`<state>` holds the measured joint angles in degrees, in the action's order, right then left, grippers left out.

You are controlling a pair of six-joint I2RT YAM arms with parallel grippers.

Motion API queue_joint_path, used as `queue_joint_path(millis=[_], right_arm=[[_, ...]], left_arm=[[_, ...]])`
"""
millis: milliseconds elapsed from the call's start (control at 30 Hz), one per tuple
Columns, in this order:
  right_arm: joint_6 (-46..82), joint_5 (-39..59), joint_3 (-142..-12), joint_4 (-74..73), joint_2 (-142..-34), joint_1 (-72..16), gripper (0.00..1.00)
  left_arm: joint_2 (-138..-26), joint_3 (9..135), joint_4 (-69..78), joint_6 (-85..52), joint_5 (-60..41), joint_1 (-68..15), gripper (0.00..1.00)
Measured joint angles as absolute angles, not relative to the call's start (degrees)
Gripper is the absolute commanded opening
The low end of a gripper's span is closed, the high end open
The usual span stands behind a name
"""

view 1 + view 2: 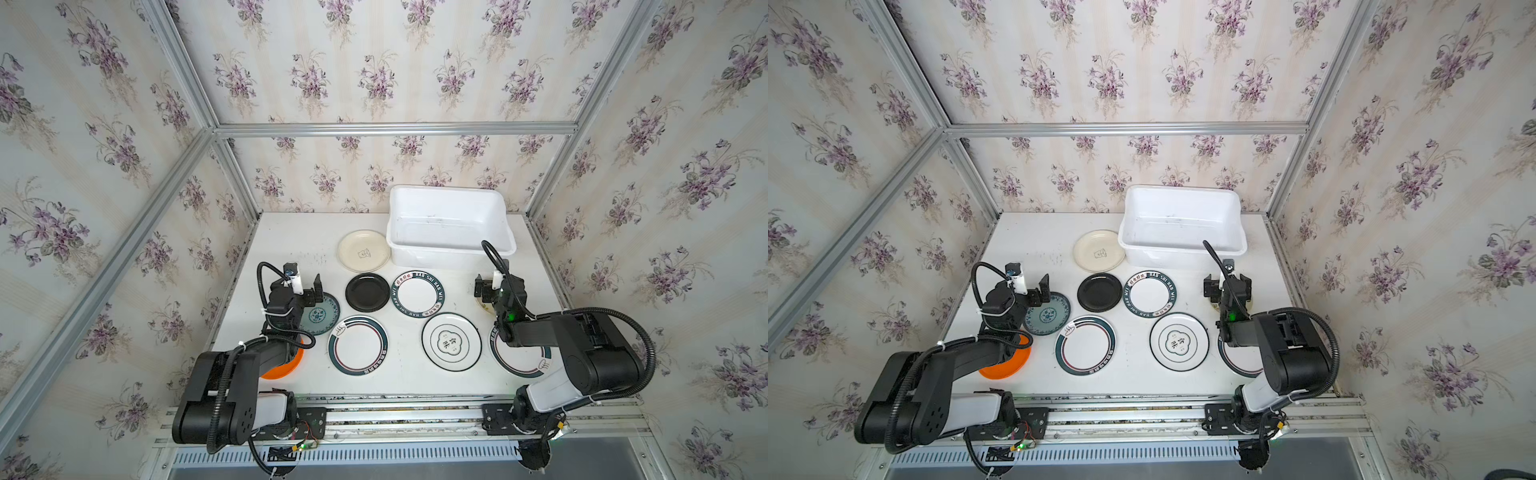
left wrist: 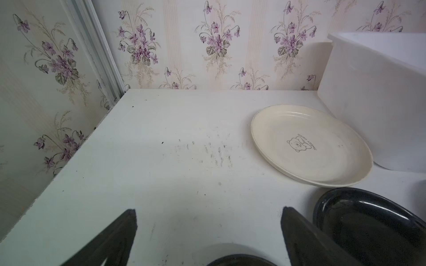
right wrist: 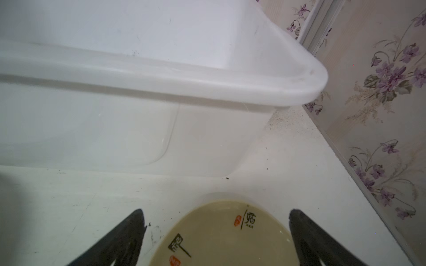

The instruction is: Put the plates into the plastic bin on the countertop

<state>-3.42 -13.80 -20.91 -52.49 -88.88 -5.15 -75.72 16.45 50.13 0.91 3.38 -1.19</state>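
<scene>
Several plates lie flat on the white countertop (image 1: 291, 241): a cream plate (image 1: 363, 250), a black plate (image 1: 367, 292), a lettered white plate (image 1: 418, 294), a ringed plate (image 1: 358, 345) and an emblem plate (image 1: 451, 341). The empty white plastic bin (image 1: 451, 248) stands at the back right. My left gripper (image 1: 309, 291) is open above the far edge of the teal plate (image 1: 324, 318). The orange plate (image 1: 286, 368) lies under the left arm. My right gripper (image 3: 216, 210) is open over a pale yellow plate (image 3: 221, 237), close to the bin's front wall (image 3: 115, 129). Another ringed plate (image 1: 519, 363) is half hidden by the right arm.
Wallpapered walls with aluminium frame rails (image 1: 241, 187) close in the left, back and right sides. The arms' bases sit on the front rail (image 1: 395, 411). In the left wrist view the back left of the countertop (image 2: 173, 138) is bare and scuffed, beside the cream plate (image 2: 309, 145).
</scene>
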Motion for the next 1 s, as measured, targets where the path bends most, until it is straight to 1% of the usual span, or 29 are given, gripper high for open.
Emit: queue_joint_path(millis=[1000], right_arm=[[-2.39, -14.02, -20.95, -52.49, -88.88, -4.67, 1.0]], left_arm=[[-75.72, 16.45, 50.13, 0.91, 3.38, -1.1, 1.0]])
